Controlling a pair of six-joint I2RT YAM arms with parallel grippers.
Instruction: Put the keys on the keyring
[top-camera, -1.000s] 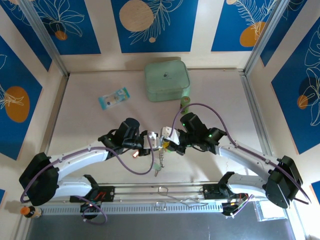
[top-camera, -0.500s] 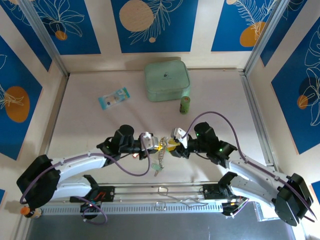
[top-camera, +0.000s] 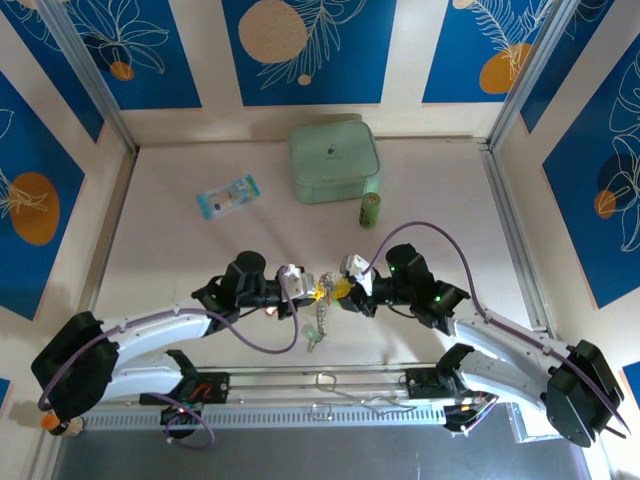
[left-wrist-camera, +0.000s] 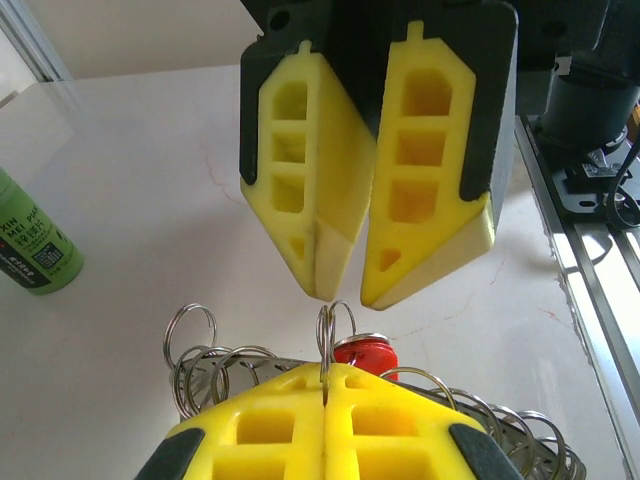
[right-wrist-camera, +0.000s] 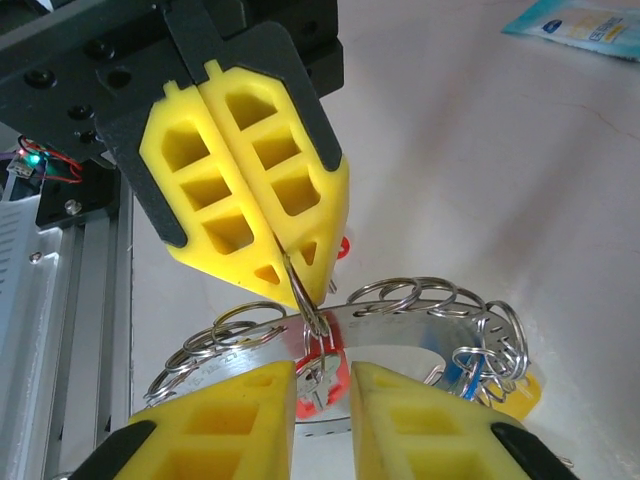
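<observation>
Over the near edge of the table (top-camera: 180, 250), about midway along it, the two grippers meet tip to tip. The left gripper (top-camera: 312, 290) has its yellow fingers (left-wrist-camera: 265, 430) clenched flat together on a thin wire loop of the keyring (top-camera: 320, 312), which hangs from them. The right gripper (top-camera: 342, 291) faces it with its fingers (right-wrist-camera: 430, 430) released, a narrow gap between the tips. The pinched loop stands just in front of that gap, and I cannot tell if either tip touches it. The keys (top-camera: 314, 343) dangle from the keyring toward the near edge. A red head (left-wrist-camera: 365, 352) sits just behind the left fingers, with a blue head (right-wrist-camera: 462, 368) and a yellow head (right-wrist-camera: 522, 393) at the keyring's side. A mint case (top-camera: 333, 160) lies at the middle of the far edge, a green bottle (top-camera: 370, 209) just by its near right corner, and a packet (top-camera: 228, 196) off to its left
</observation>
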